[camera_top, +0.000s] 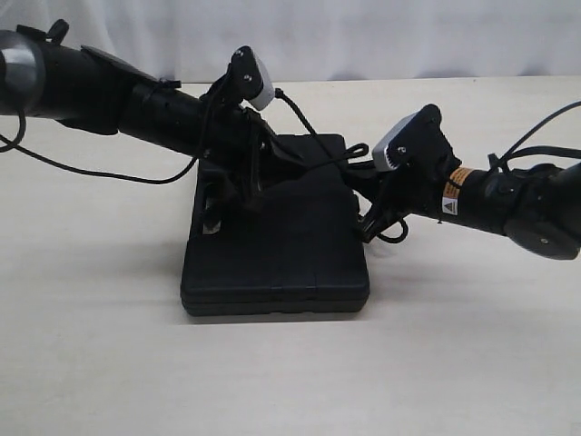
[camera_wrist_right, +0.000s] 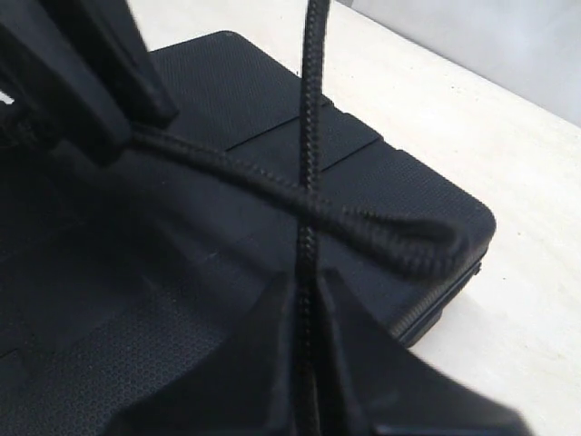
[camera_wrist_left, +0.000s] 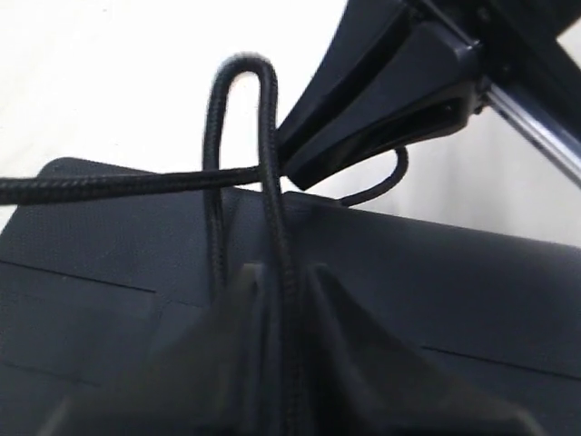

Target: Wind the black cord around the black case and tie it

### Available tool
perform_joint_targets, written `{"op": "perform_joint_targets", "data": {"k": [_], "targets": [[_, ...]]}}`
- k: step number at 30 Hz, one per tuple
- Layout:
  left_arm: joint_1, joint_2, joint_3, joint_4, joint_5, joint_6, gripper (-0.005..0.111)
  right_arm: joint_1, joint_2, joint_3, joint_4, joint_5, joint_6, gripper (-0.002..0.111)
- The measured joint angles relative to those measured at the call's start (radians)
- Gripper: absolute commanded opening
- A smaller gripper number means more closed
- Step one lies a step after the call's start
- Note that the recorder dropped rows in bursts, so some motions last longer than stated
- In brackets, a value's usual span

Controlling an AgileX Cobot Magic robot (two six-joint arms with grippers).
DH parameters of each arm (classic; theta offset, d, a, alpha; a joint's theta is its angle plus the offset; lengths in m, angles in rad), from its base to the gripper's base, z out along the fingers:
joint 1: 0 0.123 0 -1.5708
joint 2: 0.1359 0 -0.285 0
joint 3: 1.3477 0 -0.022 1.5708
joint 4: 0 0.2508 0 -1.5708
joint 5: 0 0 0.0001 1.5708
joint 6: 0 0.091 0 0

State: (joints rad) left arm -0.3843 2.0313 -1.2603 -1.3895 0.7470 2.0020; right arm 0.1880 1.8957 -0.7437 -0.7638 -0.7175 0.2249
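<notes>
Both arms work the black cord (camera_wrist_right: 227, 171): left gripper (camera_wrist_left: 280, 277) is easing open around a looped strand, right gripper (camera_wrist_right: 307, 283) closed on a straight strand crossing another. The black case (camera_top: 272, 254) lies flat on the table (camera_top: 454, 363), approx. mid-scene, w/ both grippers over its top.

Black on black over a pale tabletop

The case (camera_top: 281, 254) is matte black with a fine honeycomb stipple. The cord (camera_wrist_right: 309, 136) is black too, in a tight braided weave. The left claw (camera_wrist_left: 281, 272) and the right claw (camera_wrist_right: 307, 277) are plain black, like both arms. The tabletop (camera_top: 454, 363) is cream-beige with a faint streaky grain. The two wrist cameras (camera_top: 259, 84) have light grey-white housings. The right arm (camera_top: 508, 195) carries an orange label (camera_top: 459, 178) and a small white warning-triangle sticker. The backdrop (camera_top: 381, 36) is white.
</notes>
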Motion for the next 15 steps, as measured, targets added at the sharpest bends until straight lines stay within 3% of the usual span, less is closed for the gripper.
{"op": "perform_joint_targets", "data": {"k": [4,9,15], "targets": [[0.000,0.000,0.000,0.000,-0.003,0.003,0.059,0.000,0.000,0.000,0.000,0.000,0.000,0.004],[0.000,0.000,0.000,-0.023,-0.014,0.007,0.059,0.000,0.000,0.000,0.000,0.000,0.000,0.004],[0.000,0.000,-0.002,-0.289,-0.095,-0.004,0.059,0.000,0.000,0.000,0.000,-0.004,0.004,0.004]]}}
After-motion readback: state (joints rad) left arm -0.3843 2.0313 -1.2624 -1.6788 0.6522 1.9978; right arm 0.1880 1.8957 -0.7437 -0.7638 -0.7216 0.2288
